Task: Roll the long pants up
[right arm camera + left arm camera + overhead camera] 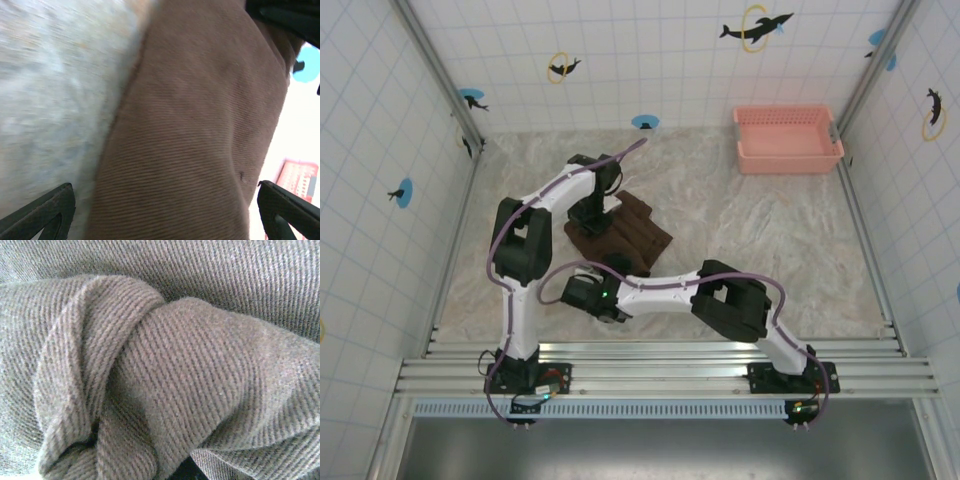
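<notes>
The long pants (625, 232) were seen as a dark brown bundle on the bench (770, 250), left of the middle. The left tool (592, 222) was set on the bundle's left part, pressed together; whether cloth was pinched could not be told. The right tool (582, 296) was placed just near of the bundle, its 2 fingers (45, 210) spread wide. A pink basket (787, 139) was found far right.

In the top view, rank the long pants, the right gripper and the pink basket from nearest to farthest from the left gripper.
1. long pants: directly under the left gripper, mid-table.
2. right gripper: a little toward the arm bases, by the pants' near edge.
3. pink basket: far right corner of the table.
</notes>
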